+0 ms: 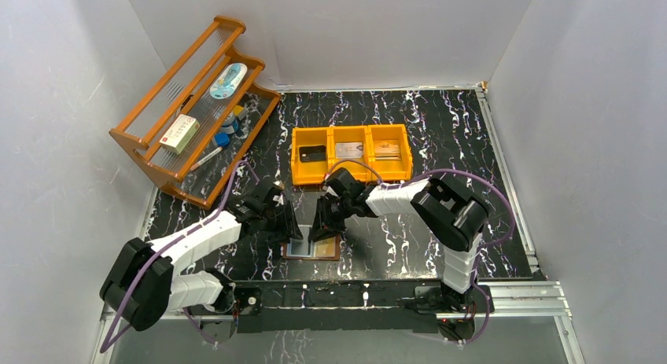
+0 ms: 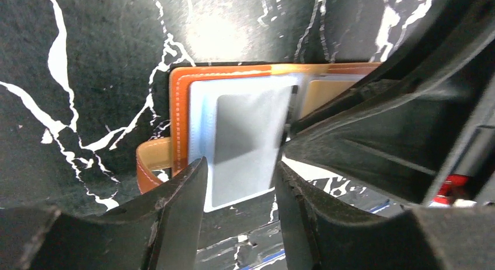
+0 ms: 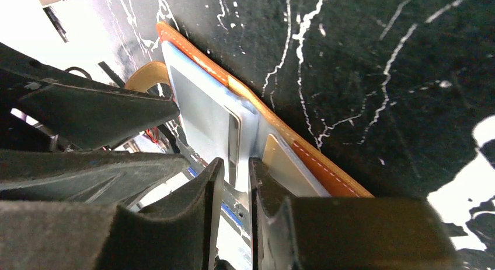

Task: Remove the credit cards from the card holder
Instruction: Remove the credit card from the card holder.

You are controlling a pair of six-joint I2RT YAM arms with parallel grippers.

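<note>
The brown card holder [image 1: 313, 248] lies open on the black marble table, near the front edge. In the left wrist view its pale-blue pocket holds a silvery-grey credit card [image 2: 248, 139], and a tan card [image 2: 324, 89] shows in the pocket beside it. My left gripper [image 2: 239, 185] is open, its fingers straddling the near edge of that pocket. My right gripper [image 3: 235, 185] stands over the holder's middle fold with its jaws narrow but apart. The grey card's edge [image 3: 233, 144] is just beyond the gap, and the tan card [image 3: 286, 165] lies to the right. Both grippers [image 1: 285, 222] [image 1: 322, 226] meet over the holder.
An orange three-compartment bin [image 1: 351, 153] stands behind the holder, with a black card [image 1: 312, 153] in its left compartment and cards in the other two. A wooden rack [image 1: 193, 112] with a white-and-red box and small items stands at the back left. White walls enclose the table.
</note>
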